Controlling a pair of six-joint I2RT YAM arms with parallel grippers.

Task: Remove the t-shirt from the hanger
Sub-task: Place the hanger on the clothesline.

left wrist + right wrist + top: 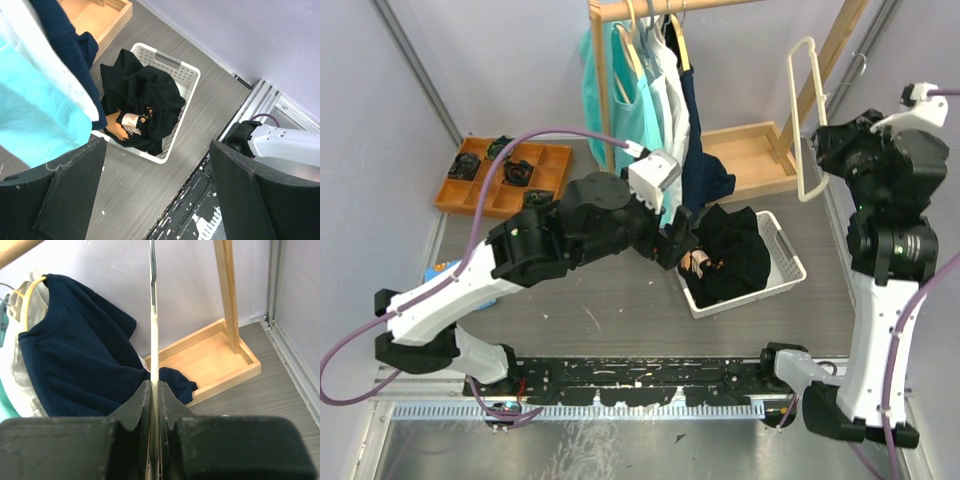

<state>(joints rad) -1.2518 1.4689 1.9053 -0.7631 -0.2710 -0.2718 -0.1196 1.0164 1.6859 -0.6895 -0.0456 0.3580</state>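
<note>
1. The crumpled black t-shirt [732, 256] lies bunched in the white slotted plastic basket [790, 258], with no clear long axis.
2. The cream plastic hanger [795, 110] stands upright, clamped in the right tool [155, 386].
3. The left tool [157, 172] is spread apart above the basket.

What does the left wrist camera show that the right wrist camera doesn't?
Only the left wrist view: the left gripper, jaws open, above a white basket holding a crumpled black t-shirt, plus a teal garment at the left edge. Only the right wrist view: the right gripper shut on a pale hanger seen edge-on, and the rack's upright wooden post. Both: the navy shirt hanging on the rack and the rack's wooden base tray.
</note>
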